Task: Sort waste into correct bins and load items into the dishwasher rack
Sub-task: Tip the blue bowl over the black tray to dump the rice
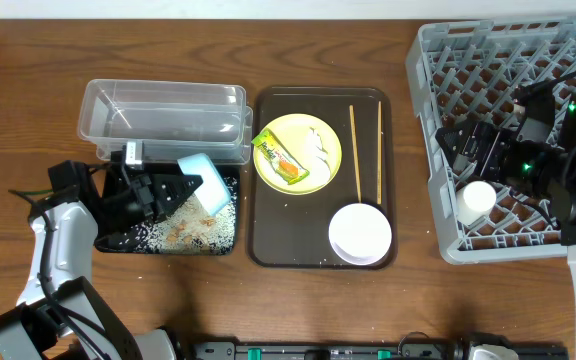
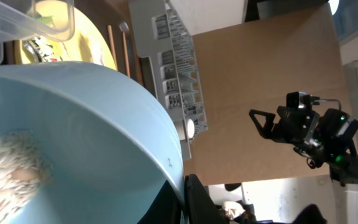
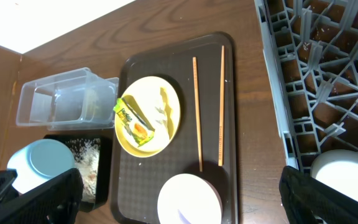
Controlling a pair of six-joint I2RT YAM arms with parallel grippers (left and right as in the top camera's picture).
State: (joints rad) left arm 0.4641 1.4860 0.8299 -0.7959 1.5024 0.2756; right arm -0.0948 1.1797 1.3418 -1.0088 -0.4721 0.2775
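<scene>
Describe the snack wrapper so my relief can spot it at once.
In the overhead view, find the dark brown tray. A round yellow plate sits at its upper left, and the wrapper lies on the plate's left side. It alone is green and orange; the scrap beside it is white.

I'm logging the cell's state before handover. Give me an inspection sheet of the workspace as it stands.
Surface: wooden table, brown serving tray mid-table.
Job's things: light-blue bowl tilted over the black tray, rice in both; clear tub behind; snack wrapper and white scrap on the yellow plate; chopsticks and white bowl on the serving tray; white cup in the rack.
Clutter: nothing seen.
Grippers: left gripper shut on the light-blue bowl; right gripper open above the rack.
Cables: black cable by the left arm.
Surroundings: dark rail at the near edge.
</scene>
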